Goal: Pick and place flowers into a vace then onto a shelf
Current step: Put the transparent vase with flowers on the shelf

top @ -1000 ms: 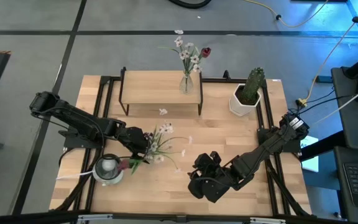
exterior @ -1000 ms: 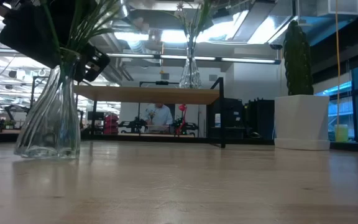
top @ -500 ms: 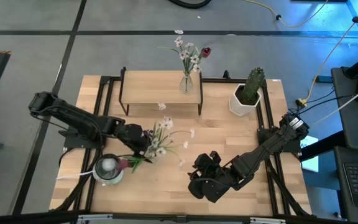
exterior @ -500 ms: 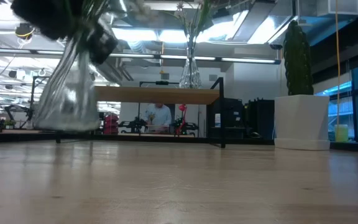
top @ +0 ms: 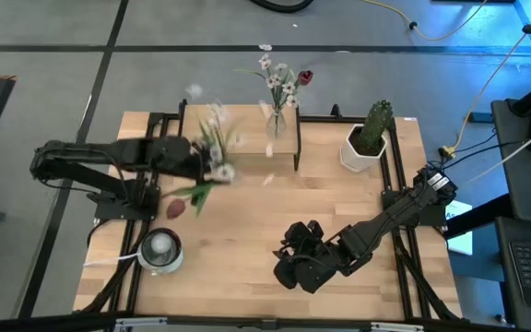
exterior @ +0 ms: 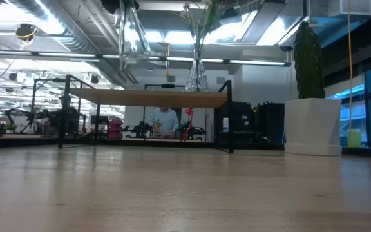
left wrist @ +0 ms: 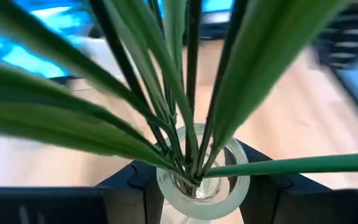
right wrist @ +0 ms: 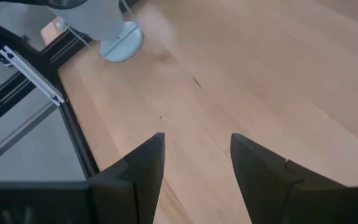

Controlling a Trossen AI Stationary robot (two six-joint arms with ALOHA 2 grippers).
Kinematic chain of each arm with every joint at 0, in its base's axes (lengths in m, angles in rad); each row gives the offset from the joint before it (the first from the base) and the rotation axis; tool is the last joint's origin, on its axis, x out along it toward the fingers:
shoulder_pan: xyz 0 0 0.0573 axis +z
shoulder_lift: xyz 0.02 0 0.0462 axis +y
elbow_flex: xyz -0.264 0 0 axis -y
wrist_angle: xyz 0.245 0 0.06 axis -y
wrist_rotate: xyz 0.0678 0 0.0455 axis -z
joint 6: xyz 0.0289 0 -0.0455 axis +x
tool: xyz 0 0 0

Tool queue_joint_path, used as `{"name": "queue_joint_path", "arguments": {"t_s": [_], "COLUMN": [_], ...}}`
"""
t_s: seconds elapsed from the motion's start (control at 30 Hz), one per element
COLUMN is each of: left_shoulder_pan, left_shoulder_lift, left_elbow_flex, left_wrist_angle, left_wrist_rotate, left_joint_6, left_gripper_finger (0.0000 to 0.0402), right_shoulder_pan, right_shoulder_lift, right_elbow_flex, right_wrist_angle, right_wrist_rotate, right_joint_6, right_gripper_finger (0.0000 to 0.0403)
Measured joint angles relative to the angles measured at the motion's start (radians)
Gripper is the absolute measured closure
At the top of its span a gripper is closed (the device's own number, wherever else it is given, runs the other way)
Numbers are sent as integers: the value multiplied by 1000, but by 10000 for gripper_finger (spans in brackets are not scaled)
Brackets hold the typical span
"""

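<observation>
Vase (left wrist: pixel 202 186) with flowers (top: pixel 208 152), formerly tabletop, now aloft beside shelf (top: pixel 247 129)

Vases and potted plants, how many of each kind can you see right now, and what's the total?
Glass vases with flowers: 2, one on the shelf at, one held up by the left gripper at.
Potted cactus: 1, in a white pot.
Total: 3.

- A green cactus (top: pixel 373 127) in a white pot (top: pixel 356 153) stands at the table's (top: pixel 339 221) far right.
- A person (exterior: pixel 167 120) stands in the room beyond.
</observation>
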Motion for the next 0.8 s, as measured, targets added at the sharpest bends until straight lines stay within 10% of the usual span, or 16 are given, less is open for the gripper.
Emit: {"name": "queue_joint_path", "arguments": {"t_s": [0.8], "left_shoulder_pan": [636], "left_shoulder_lift": [104], "left_elbow_flex": [152], "left_wrist_angle": [-171], "left_wrist_rotate": [195], "left_joint_6": [66], "left_gripper_finger": [251], "right_shoulder_pan": [-55], "right_shoulder_lift": [0], "right_elbow_flex": [0], "right_wrist_angle": [10], "right_wrist_rotate": [-89], "right_joint_6": [-60], "right_gripper_finger": [217]}}
